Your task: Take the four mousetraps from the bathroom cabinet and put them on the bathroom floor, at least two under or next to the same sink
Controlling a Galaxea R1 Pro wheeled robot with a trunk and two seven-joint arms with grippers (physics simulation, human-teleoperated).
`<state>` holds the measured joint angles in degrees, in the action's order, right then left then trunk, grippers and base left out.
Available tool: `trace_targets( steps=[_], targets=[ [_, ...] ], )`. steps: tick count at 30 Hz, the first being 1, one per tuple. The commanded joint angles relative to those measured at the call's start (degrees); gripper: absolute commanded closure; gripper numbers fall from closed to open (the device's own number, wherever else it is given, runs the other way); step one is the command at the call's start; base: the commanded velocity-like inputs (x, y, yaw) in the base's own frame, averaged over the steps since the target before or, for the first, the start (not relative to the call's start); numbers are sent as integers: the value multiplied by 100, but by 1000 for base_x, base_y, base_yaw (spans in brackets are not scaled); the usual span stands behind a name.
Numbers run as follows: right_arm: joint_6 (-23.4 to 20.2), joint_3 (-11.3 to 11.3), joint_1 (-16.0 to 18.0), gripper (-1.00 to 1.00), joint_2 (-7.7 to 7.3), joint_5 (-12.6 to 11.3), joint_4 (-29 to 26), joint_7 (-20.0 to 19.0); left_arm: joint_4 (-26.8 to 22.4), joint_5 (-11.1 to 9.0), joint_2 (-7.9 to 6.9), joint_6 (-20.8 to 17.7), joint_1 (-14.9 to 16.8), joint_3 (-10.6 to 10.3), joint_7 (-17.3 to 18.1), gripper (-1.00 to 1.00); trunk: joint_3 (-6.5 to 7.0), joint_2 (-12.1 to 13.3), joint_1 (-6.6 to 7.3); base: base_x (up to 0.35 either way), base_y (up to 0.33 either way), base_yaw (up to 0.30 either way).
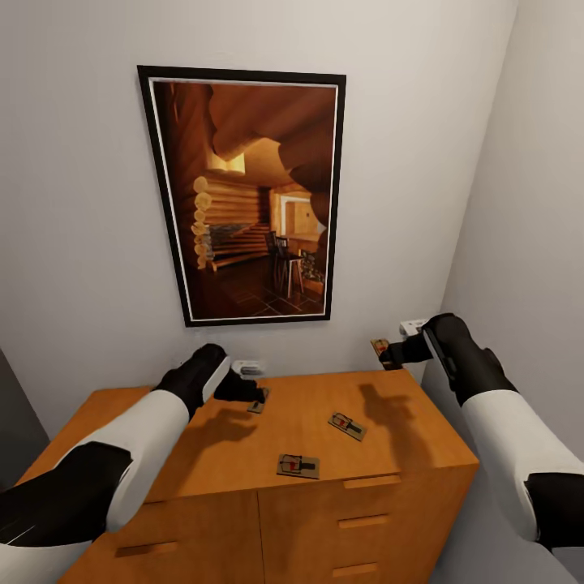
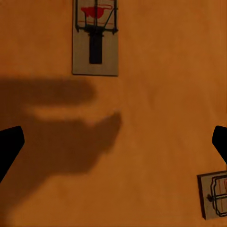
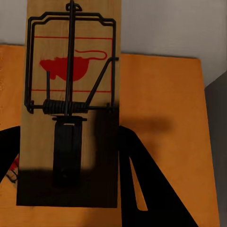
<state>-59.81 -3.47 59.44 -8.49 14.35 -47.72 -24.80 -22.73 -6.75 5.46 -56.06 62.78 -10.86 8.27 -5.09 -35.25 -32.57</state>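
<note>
Four mousetraps in sight, three on the cabinet (image 1: pixel 243 454) top, one in my right gripper (image 1: pixel 395 353). Held trap (image 3: pixel 71 101) sits up off the wood, above the top's back right corner, near the wall; my right fingers (image 3: pixel 151 189) are clamped on its lower end. In the right wrist view its long axis runs along my fingers, red-mark end pointing away from me. Look: tan wooden board, dark wire bow and coil spring across the middle, black flat bar below the spring, red mouse shape inside a thin red outline. No readable writing on it.

My left gripper (image 1: pixel 243 389) hovers over the back of the top, left of center, jaws spread apart w/ nothing between them; fingertips (image 2: pixel 9 146) show wide at both sides in the left wrist view. Back trap (image 1: pixel 259 400) lies flat just beside it, touching or not I can't tell. Middle trap (image 1: pixel 347 426) lies right of center, long axis diagonal to the front edge. Front trap (image 1: pixel 298 465) lies near the front edge, about mid-width, long axis roughly parallel to that edge. All have the same tan board, dark wire, red mark.
</note>
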Motion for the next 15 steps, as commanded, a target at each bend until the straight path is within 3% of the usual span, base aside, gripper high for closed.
trace_targets(
  steps=[1, 7, 11, 15],
  targets=[
    [-19, -15, 6, 100, -19, 52, -7, -50, 84, -50, -9, 179, 6, -52, -18, -100, -11, -10, -2, 0, 0, 0],
    [-19, -20, 6, 100, -84, 73, -9, -63, 346, -28, 5, 779, 7, -45, -19, -100, -11, -10, -2, 0, 0, 0],
    [-19, -33, 6, 100, -96, 70, -9, -55, 75, -28, 28, 828, 8, -44, -12, -100, -11, -10, -2, 0, 0, 0],
    [-19, -50, 6, 100, -94, 72, -9, -57, -380, -26, 26, 643, 14, -60, -5, -100, -11, -10, -2, 0, 0, 0]
  ],
)
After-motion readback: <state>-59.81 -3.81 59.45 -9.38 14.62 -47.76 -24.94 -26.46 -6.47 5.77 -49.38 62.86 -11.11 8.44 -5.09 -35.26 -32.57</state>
